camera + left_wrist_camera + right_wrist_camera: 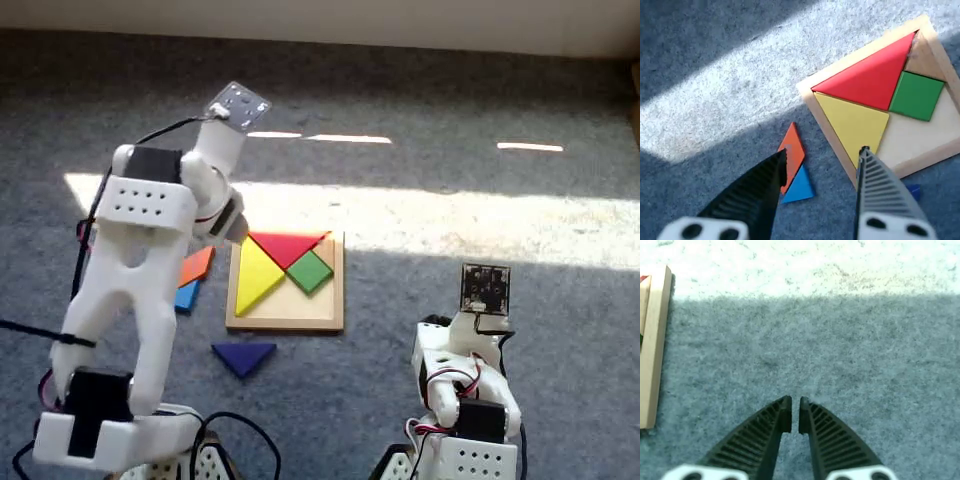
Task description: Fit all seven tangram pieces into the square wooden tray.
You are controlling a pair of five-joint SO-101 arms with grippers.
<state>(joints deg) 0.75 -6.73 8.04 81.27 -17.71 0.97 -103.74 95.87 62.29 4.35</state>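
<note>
The left pincer (823,151) is gaping wide and empty, the orange piece (796,150) beside one tip, the tray (865,54) beside the other. The right pincer (795,407) is resting nearly closed, empty.

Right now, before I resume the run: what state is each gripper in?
Left gripper: open, holding nothing.
Right gripper: shut, holding nothing.

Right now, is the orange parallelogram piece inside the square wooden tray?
No, the orange parallelogram piece lies on the grey carpet outside the square wooden tray, beside a light blue triangle.
</note>
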